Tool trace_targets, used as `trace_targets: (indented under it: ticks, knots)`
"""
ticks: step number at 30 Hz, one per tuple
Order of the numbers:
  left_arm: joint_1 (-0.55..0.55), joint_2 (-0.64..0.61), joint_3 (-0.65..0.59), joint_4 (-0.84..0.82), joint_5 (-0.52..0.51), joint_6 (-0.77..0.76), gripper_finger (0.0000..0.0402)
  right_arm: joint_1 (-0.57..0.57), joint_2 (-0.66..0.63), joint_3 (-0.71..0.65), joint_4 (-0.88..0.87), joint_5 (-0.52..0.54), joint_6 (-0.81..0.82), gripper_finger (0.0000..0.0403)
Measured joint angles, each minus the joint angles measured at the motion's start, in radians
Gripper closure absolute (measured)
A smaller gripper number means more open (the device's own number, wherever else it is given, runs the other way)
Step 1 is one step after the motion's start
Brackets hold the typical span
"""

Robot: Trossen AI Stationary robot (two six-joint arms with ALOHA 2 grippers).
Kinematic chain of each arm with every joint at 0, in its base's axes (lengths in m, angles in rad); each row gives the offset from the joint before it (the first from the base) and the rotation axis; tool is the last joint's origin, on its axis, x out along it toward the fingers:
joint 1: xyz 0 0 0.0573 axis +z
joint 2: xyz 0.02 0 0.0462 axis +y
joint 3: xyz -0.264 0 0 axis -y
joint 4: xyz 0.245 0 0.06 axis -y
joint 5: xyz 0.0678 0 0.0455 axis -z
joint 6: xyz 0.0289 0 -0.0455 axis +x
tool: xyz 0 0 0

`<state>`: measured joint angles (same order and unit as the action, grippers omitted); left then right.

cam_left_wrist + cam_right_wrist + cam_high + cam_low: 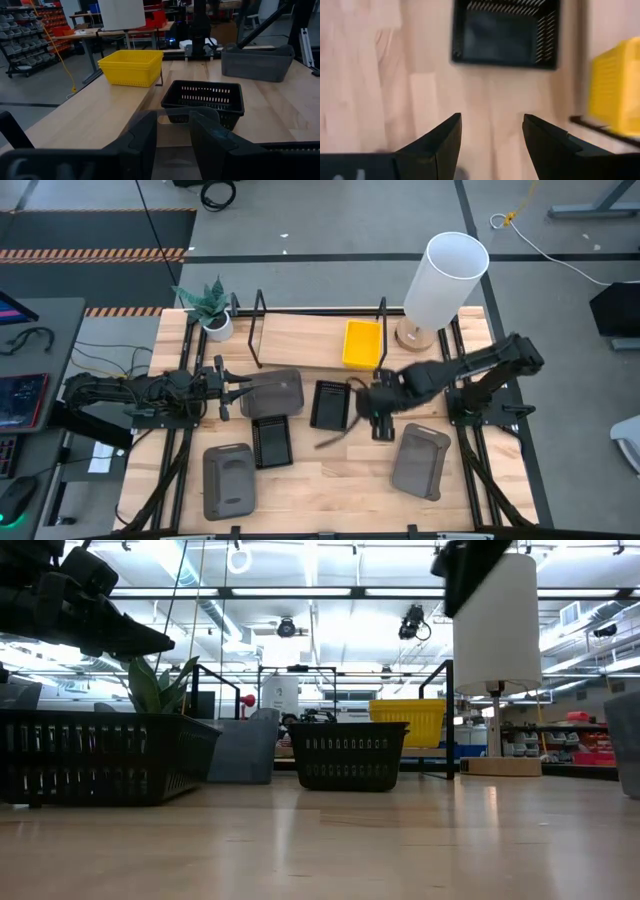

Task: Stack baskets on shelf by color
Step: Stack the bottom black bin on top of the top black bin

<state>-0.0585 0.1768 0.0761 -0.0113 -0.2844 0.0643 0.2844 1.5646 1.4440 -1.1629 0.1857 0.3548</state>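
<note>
A yellow basket (362, 343) sits on the right end of the shelf (310, 330). Two black slotted baskets (330, 405) (271, 442) and three dark grey baskets (276, 393) (228, 480) (420, 460) rest on the table. My left gripper (246, 392) is at the left end of the middle grey basket, fingers a little apart. In the left wrist view (175, 132) the basket's rim (177, 116) shows past the fingers. My right gripper (370, 420) hangs open over bare table beside a black basket (505, 32). My left gripper comes level from the table's left at the grey basket's left end (254, 392). I cannot tell whether its fingers (145, 140) touch the rim.
A white lamp (445, 280) on a wooden foot stands at the far right, and a potted plant (212, 308) at the far left. The shelf's black wire loops (258, 330) (383, 330) stand upright. Bare wood lies along the near edge between the grey baskets.
</note>
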Motion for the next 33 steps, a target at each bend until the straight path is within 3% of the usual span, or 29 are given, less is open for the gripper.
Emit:
trace_targets:
  ticks: [4, 11, 17, 21, 33]
  knots:
    - [0.0, 0.0, 0.0, 0.0, 0.0, 0.0, 0.028, 0.074, 0.004, -0.064, 0.09, 0.004, 0.042, 0.0188]
    - [0.0, 0.0, 0.0, 0.0, 0.0, 0.0, 0.028, 0.126, 0.01, -0.186, 0.431, 0.004, 0.047, 0.0188]
    - [0.0, 0.0, 0.0, 0.0, 0.0, 0.0, 0.028, 0.126, 0.111, -0.176, 0.597, -0.003, 0.02, 0.0189]
    - [0.0, 0.0, 0.0, -0.001, 0.0, 0.0, 0.028, 0.127, 0.229, -0.088, 0.635, -0.04, -0.043, 0.0194]
    - [0.0, 0.0, 0.0, -0.001, 0.0, 0.0, 0.028, 0.121, 0.544, 0.351, 0.556, -0.048, -0.257, 0.0206]
